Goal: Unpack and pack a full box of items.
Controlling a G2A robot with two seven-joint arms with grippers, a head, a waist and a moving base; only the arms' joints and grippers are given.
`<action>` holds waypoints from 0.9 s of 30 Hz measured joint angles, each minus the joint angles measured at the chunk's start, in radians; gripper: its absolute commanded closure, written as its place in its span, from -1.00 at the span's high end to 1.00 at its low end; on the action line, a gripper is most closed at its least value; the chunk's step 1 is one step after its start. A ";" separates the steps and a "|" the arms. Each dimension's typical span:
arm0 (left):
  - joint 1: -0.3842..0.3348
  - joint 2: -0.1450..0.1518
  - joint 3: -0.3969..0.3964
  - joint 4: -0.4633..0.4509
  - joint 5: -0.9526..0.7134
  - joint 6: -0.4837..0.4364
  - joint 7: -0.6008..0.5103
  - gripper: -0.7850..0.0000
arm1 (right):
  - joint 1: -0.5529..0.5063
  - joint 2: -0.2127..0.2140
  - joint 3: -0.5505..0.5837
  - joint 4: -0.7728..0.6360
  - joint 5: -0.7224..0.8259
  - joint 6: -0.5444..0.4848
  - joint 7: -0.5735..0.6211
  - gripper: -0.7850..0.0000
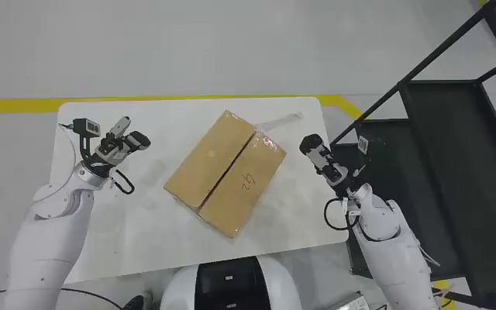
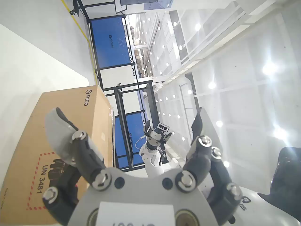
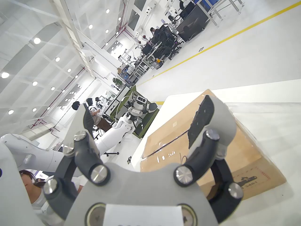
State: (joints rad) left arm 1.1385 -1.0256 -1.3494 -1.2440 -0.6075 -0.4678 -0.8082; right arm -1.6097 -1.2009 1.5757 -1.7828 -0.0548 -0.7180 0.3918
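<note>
A closed brown cardboard box [image 1: 225, 172] lies slantwise in the middle of the white table [image 1: 155, 232], its top flaps sealed with clear tape along the centre seam. The box [image 2: 58, 142] has a red dashed label on its side, and its taped top [image 3: 183, 139] carries a handwritten mark. My left gripper [image 1: 137, 140] hovers open to the left of the box, holding nothing; its fingers [image 2: 63, 130] are spread wide. My right gripper [image 1: 311, 145] hovers open off the box's right side, also holding nothing, with both fingertips clear of the box.
A black metal rack [image 1: 434, 139] stands just past the table's right edge. A strip of clear tape [image 1: 280, 119] lies on the table behind the box. Bare table surface lies in front and to the left of the box.
</note>
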 measured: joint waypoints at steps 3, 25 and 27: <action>0.000 0.000 0.000 0.000 0.000 0.000 0.000 1.00 | 0.000 0.000 0.000 0.000 0.000 0.000 0.000 1.00; 0.113 0.020 -0.057 -0.074 -0.016 -0.010 -0.203 1.00 | 0.000 0.000 0.000 0.000 0.000 0.000 0.000 1.00; 0.148 0.029 -0.091 -0.073 -0.035 -0.024 -0.270 1.00 | 0.000 0.000 0.000 0.000 0.000 0.000 0.000 1.00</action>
State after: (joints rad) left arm 1.2861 -0.9969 -1.4402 -1.3169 -0.6420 -0.4920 -1.0777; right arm -1.6097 -1.2009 1.5757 -1.7828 -0.0548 -0.7180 0.3918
